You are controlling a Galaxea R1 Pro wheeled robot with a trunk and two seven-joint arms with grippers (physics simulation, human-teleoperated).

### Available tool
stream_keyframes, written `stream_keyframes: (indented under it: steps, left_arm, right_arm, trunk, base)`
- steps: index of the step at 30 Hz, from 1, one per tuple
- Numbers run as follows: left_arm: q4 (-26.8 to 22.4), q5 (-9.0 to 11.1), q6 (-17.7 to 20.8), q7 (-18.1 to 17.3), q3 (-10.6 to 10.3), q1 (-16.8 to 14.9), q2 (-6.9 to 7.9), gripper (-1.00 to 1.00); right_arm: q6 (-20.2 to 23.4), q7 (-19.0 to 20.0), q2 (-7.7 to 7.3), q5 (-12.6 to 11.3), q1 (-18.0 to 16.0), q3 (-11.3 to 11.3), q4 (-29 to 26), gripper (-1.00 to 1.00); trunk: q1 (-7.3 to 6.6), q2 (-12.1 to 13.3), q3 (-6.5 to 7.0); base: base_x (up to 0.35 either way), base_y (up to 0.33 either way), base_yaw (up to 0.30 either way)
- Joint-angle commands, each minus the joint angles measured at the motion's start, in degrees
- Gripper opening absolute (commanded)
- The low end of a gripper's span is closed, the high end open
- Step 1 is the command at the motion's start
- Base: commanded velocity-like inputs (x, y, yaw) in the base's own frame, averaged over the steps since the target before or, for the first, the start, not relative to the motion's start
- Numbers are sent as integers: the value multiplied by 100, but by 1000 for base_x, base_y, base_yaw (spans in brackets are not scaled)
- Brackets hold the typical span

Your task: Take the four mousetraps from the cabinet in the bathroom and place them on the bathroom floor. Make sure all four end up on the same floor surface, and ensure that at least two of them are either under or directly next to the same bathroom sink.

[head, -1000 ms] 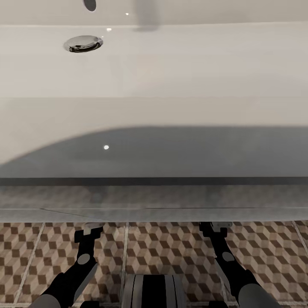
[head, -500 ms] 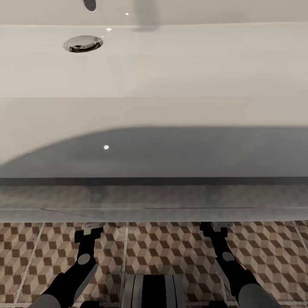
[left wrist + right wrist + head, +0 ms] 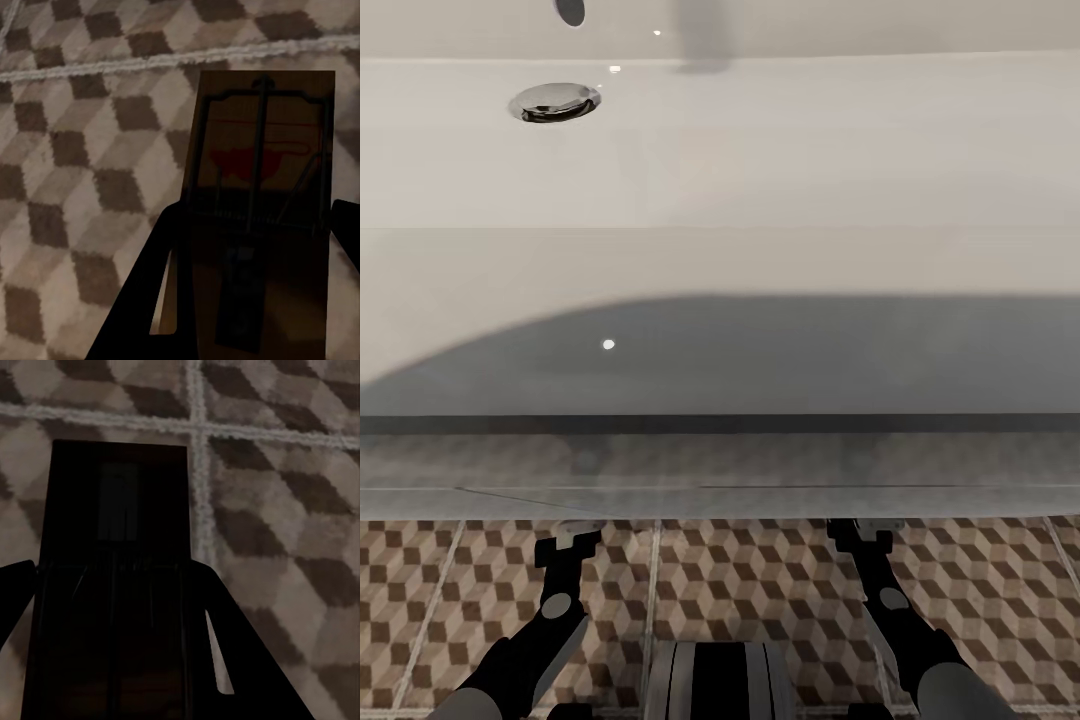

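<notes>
Dark-brown mousetrap (image 3: 259,217) sits between the left gripper (image 3: 255,292) jaws; right gripper (image 3: 112,637) likewise clamps another mousetrap (image 3: 112,555).

Mousetrap (image 3: 259,217) — dark-brown slab, wire bar and red patch on its face, held between the two dark fingers (image 3: 146,300) of the left gripper (image 3: 255,300). Behind it — bathroom floor (image 3: 82,150), cube-pattern tiles, one pale grout line.

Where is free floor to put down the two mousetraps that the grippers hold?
Bare bathroom floor lies between the left gripper and right gripper, and outside each arm. Tiles also show past the left mousetrap and right mousetrap. Ahead it is crowded: the sink front overhangs both grippers.
</notes>
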Motion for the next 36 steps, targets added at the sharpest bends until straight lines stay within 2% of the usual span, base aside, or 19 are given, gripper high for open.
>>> stream_keyframes:
  steps: [1,14,18,36]
  left_arm:
    - [1,60,-31,37,-47,-5,9,-100]
    - [1,59,-30,41,-51,-5,5,-100]
    - [1,60,-31,50,-51,-5,8,-100]
    - [0,69,-48,58,-43,-5,1,-100]
  right_arm:
    - [-15,-26,1,56,-3,-16,2,-100]
    - [-6,-30,-4,53,-3,-16,-11,-100]
    - [-6,-30,-5,51,-3,-16,-12,-100]
    - [-6,-30,-5,48,-3,-12,-11,-100]
  trunk:
    - [-1,-1,-3]
    - [-1,-1,-3]
    - [9,-7,-91]
    - [9,-7,-91]
  base:
    - [0,0,0]
    - [0,0,0]
    - [0,0,0]
    - [0,0,0]
